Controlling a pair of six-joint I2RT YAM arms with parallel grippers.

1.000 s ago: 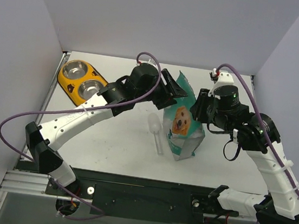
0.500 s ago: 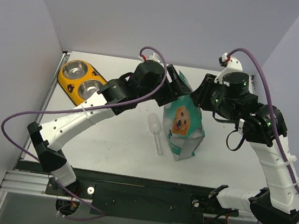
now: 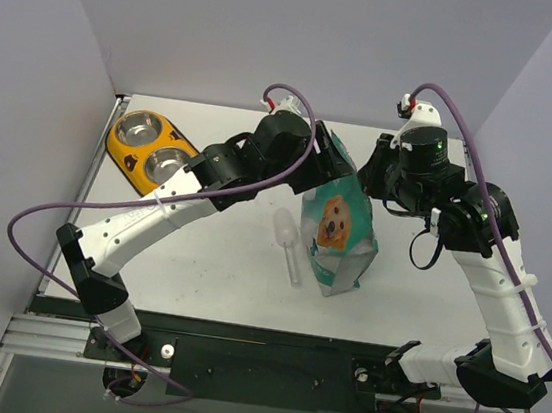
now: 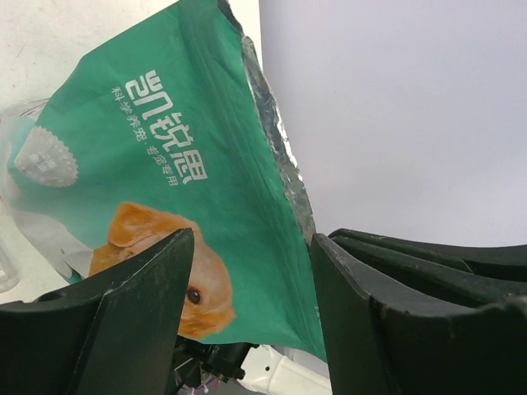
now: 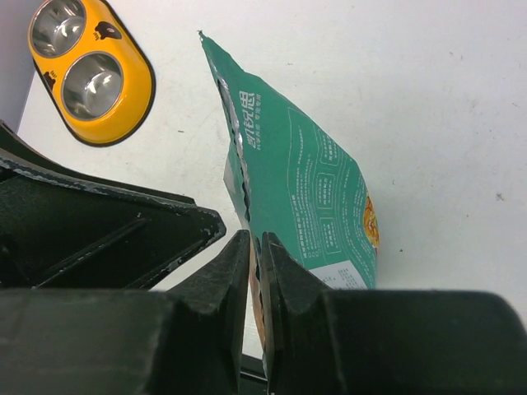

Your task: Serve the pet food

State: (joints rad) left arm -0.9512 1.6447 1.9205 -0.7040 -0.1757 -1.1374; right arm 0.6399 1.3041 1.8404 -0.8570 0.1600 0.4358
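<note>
Top view: teal-and-white foil pouch stands on white table, its top between left gripper and right gripper.
Left wrist: fingers spread wide, the pouch's torn edge in the gap.
Right wrist: fingers nearly pressed together, pinching the pouch's rim at the tips. Yellow double-bowl feeder far ahead-left.
Kibble hidden.
</note>
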